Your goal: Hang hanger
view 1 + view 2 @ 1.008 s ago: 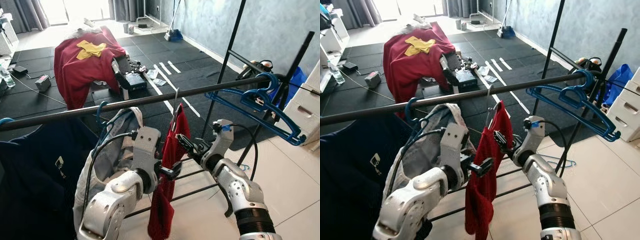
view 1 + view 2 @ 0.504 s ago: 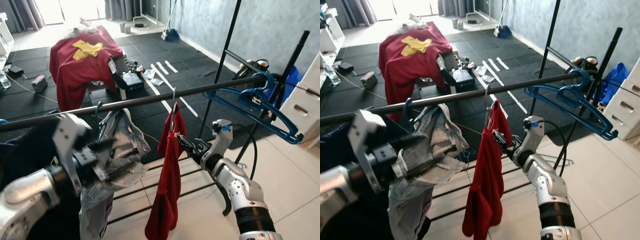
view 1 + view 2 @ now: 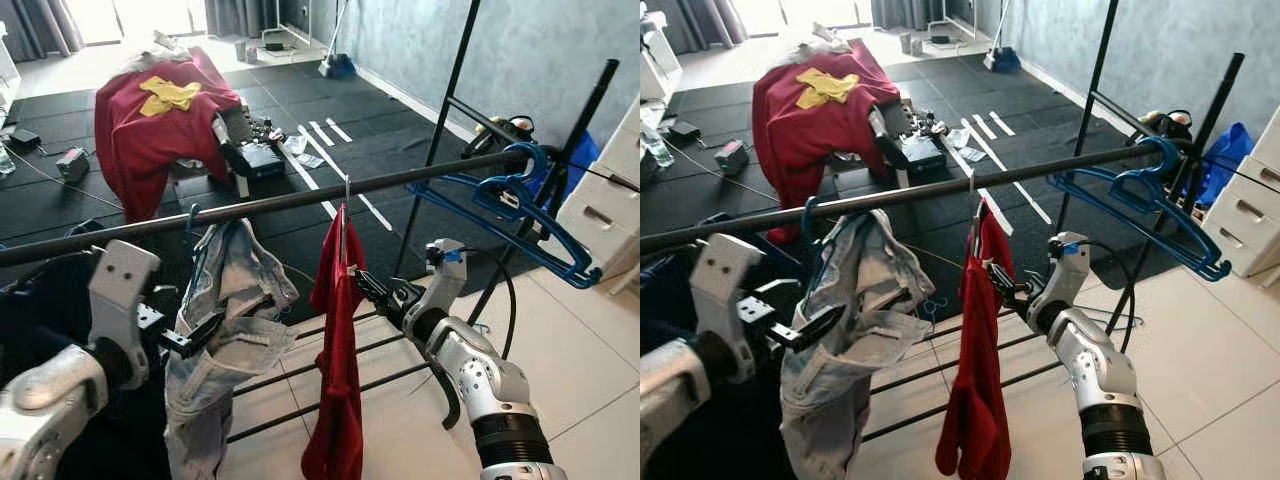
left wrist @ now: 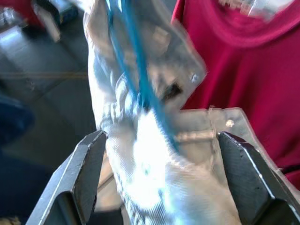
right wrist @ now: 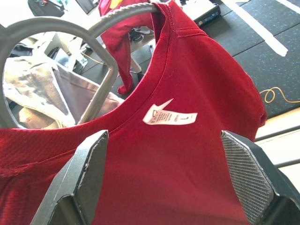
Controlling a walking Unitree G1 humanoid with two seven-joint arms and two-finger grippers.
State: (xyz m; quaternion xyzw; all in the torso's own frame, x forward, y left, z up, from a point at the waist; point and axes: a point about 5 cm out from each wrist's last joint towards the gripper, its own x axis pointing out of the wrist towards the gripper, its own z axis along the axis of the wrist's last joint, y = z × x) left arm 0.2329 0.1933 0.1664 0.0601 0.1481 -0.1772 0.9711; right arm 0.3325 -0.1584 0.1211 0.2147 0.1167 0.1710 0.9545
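A red shirt [image 3: 337, 340] on a metal hanger [image 5: 108, 70] hangs from the black rail [image 3: 260, 206], its hook [image 3: 346, 192] over the rail. My right gripper [image 3: 362, 285] is open just right of the shirt's collar [image 5: 168, 89], fingers [image 5: 86, 178] spread to either side of it. My left gripper [image 3: 205, 330] is open too, level with pale jeans [image 3: 225, 330] that hang on a blue hanger [image 4: 136, 70] further left on the rail. The left gripper's fingers [image 4: 79, 173] stand wide apart in front of the denim.
A navy garment [image 3: 45, 300] hangs at the rail's left end and blue hangers [image 3: 520, 215] at its right end. Upright black poles [image 3: 440, 140] and lower rack bars [image 3: 330, 385] stand behind the shirt. White drawers [image 3: 605, 200] are at right. A red-draped object [image 3: 160, 110] sits on the black mats.
My left arm has swung left, away from the red shirt, and its gripper now sits at the jeans. The red shirt hangs straighter. My right gripper has stayed at the collar.
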